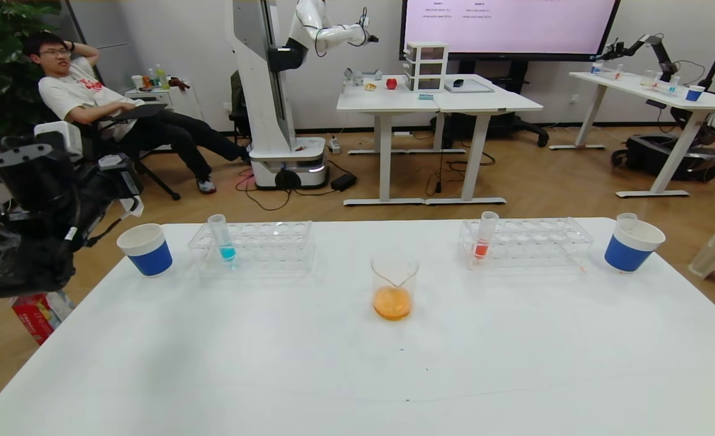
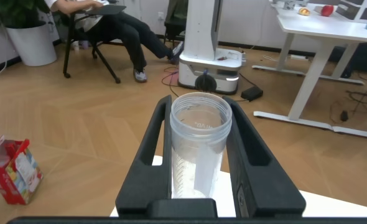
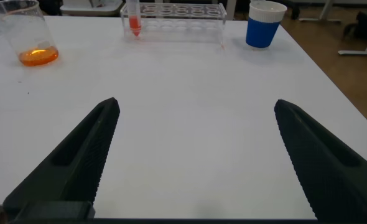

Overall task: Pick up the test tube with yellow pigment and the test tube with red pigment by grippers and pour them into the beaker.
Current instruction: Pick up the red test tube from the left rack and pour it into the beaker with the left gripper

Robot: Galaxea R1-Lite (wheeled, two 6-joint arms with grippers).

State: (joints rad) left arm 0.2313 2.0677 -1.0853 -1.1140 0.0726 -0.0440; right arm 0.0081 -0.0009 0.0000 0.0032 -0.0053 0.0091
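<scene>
Left hand (image 2: 199,155): clenched on an emptied clear tube (image 2: 199,134), far left of frame, off the bench (image 1: 357,363).
Right hand (image 3: 193,162): released, low over bench.
Beaker (image 1: 393,287): frame centre, orange liquid.
Red tube (image 1: 484,236): right rack (image 1: 527,242).

1. We see a white table (image 1: 345,375) carrying everything before us.
2. Near its middle stands the beaker (image 1: 394,287), upright, with orange liquid at the bottom.
3. Toward the far edge on our left sits a clear tube rack (image 1: 253,245), holding one upright tube with blue liquid (image 1: 222,237).
4. Just left of that rack stands a blue paper cup (image 1: 145,249).
5. On the right, another clear rack (image 1: 530,241) holds the test tube with red pigment (image 1: 485,235), upright at its left end.
6. A second blue cup (image 1: 632,244) stands near the right corner, with a clear tube in it.
</scene>
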